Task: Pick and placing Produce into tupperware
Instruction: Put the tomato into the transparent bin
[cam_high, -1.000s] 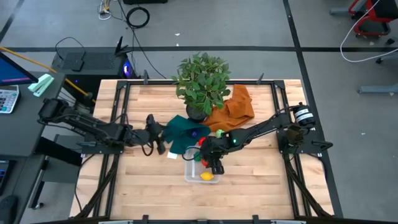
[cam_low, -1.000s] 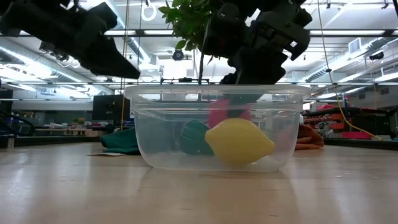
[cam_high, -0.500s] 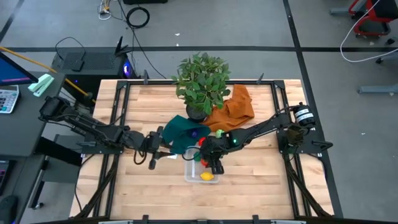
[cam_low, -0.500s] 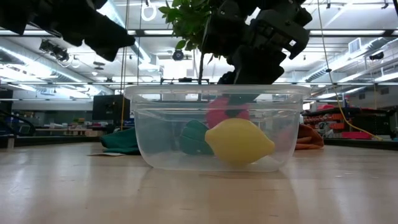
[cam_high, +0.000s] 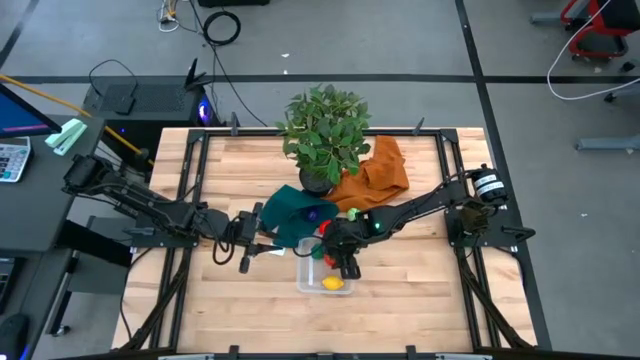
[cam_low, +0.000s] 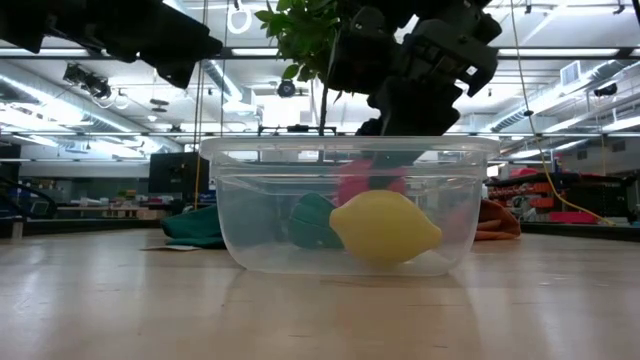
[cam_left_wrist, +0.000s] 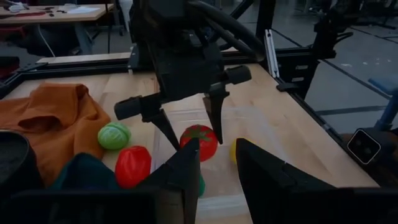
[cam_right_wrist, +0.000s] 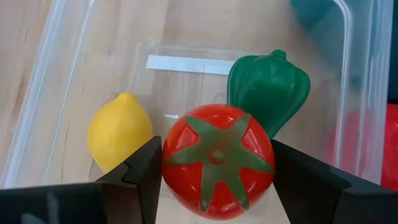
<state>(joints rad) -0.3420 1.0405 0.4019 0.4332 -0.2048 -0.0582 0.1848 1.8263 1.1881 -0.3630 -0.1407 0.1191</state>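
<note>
Right gripper (cam_right_wrist: 214, 165): clamped on the tomato (cam_right_wrist: 217, 158), directly above the tupperware (cam_right_wrist: 357, 74).
Left gripper (cam_left_wrist: 217, 171): parted, empty, beside it.

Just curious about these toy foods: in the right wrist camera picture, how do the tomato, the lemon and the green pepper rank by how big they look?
1. tomato, largest, though it sits between the jaws nearest the camera, which inflates it.
2. green pepper, which looks bigger than the lemon.
3. lemon, smallest.
</note>
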